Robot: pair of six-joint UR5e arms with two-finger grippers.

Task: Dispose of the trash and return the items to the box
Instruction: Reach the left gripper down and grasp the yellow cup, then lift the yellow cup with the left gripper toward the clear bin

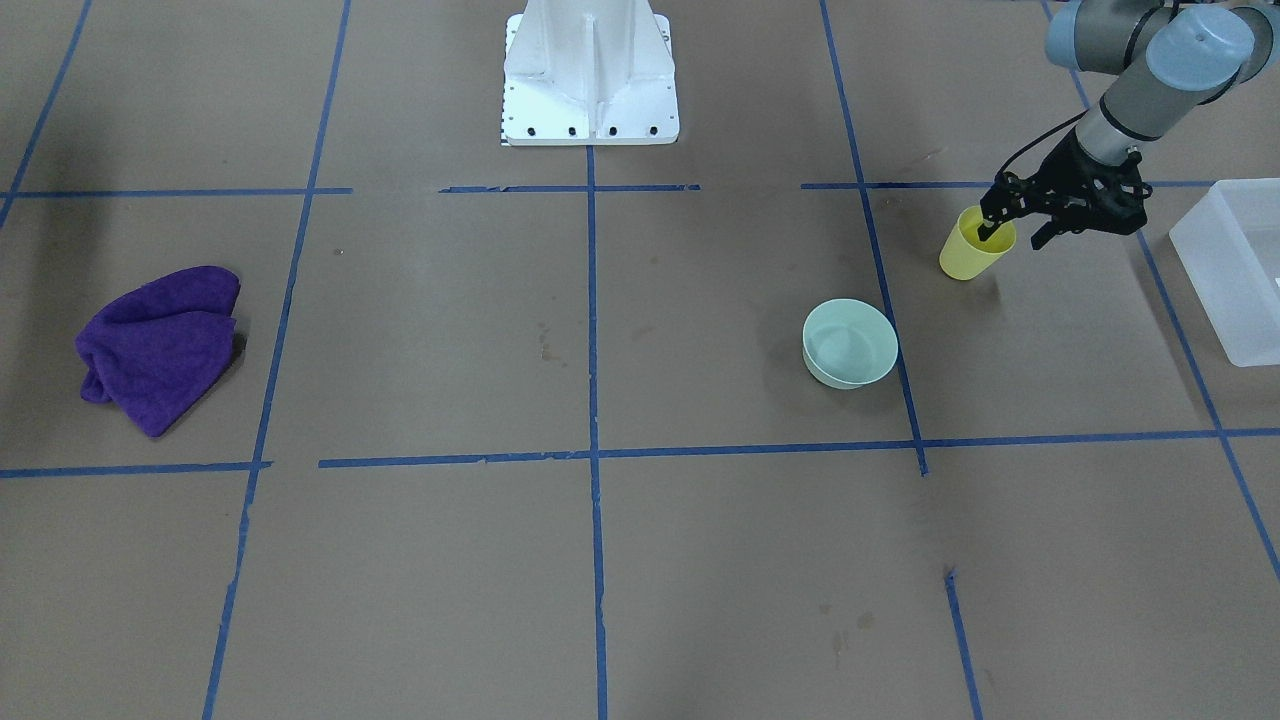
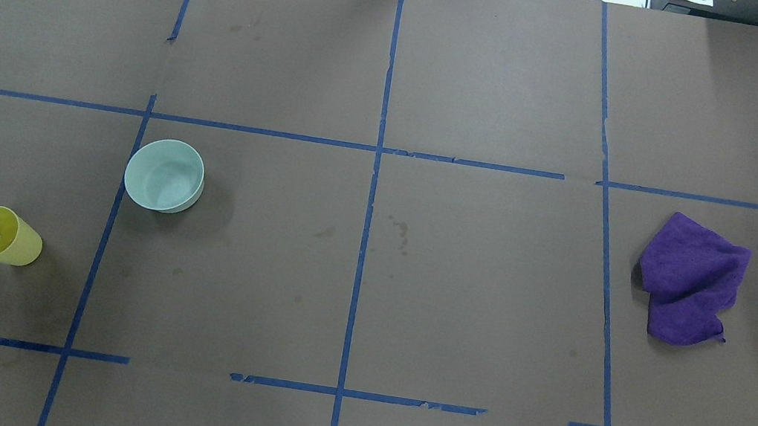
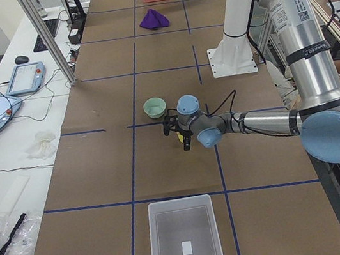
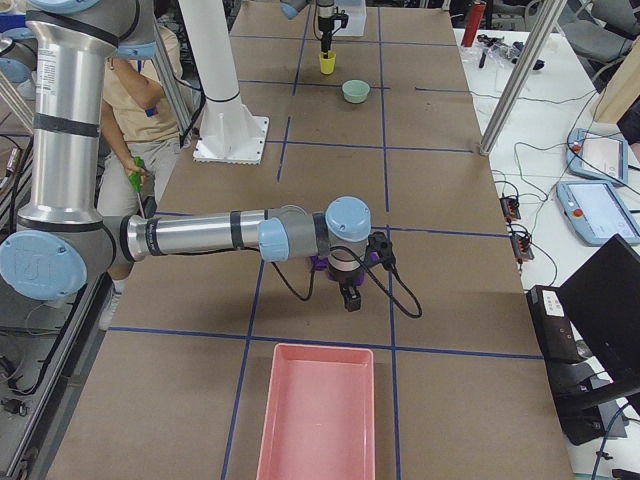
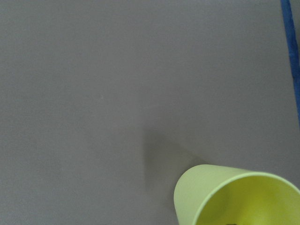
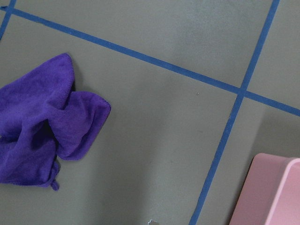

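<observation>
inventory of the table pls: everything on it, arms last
cup: 1, yellow, robot's left side, at the left fingers
bowl: 1, pale mint green, upright and empty, apart from the cup, nearer the table's middle
cloth: 1, purple, crumpled, robot's right side
clear bin: 1, frosted white, the table's left end
pink bin: 1, pink, the table's right end
pedestal: 1, white, middle of the robot's edge
tape: many strips, blue, a grid on the brown table cover
left fingers: black, apart, one inside the cup and one outside it
right fingers: black, above the table by the cloth; wide open
</observation>
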